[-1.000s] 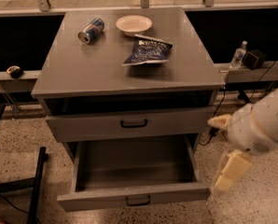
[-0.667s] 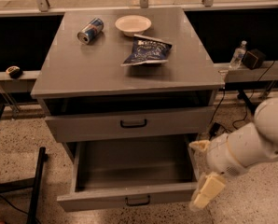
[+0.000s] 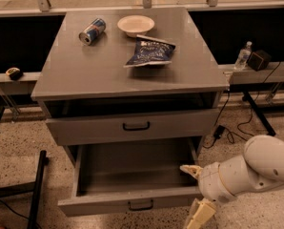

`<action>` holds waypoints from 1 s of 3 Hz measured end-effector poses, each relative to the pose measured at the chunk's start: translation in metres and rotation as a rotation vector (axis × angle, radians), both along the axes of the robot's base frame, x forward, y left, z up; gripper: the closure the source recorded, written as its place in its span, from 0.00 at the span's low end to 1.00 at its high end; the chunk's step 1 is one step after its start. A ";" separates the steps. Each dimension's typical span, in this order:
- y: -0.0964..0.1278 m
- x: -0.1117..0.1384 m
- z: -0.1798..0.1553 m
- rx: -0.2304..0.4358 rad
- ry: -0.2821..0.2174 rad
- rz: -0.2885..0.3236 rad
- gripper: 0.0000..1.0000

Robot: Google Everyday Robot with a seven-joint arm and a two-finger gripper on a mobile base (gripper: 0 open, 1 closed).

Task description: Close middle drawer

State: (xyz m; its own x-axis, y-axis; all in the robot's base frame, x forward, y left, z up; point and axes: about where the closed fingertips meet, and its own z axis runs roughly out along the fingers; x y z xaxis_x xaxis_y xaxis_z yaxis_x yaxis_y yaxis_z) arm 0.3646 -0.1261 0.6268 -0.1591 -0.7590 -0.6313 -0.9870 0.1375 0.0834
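Note:
The middle drawer (image 3: 132, 168) is pulled far out at the bottom of the grey cabinet. Its deep grey tray is empty. Its low front panel (image 3: 99, 208) carries a small black bar handle (image 3: 141, 205). My gripper (image 3: 195, 193) is at the right end of that front panel, and it is open. One cream finger (image 3: 190, 170) is over the drawer's right rear side of the panel, and the other finger (image 3: 200, 215) is in front of it, low near the floor. The white arm (image 3: 256, 168) reaches in from the right.
Above it is a taller drawer front with a wider handle (image 3: 136, 126), slightly out. On the cabinet top (image 3: 85, 66) lie a can (image 3: 92, 31), a bowl (image 3: 136, 25) and a blue chip bag (image 3: 149, 54). Cables (image 3: 228, 128) and a black stand leg (image 3: 37, 190) are on the floor.
My arm has swung left and down from beside the cabinet. The gripper now stands at the open drawer's front right corner. The drawer has not moved.

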 end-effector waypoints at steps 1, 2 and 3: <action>0.006 0.009 -0.025 0.074 -0.045 -0.028 0.00; 0.015 0.013 -0.066 0.142 -0.155 -0.012 0.00; 0.019 0.013 -0.074 0.153 -0.200 0.030 0.00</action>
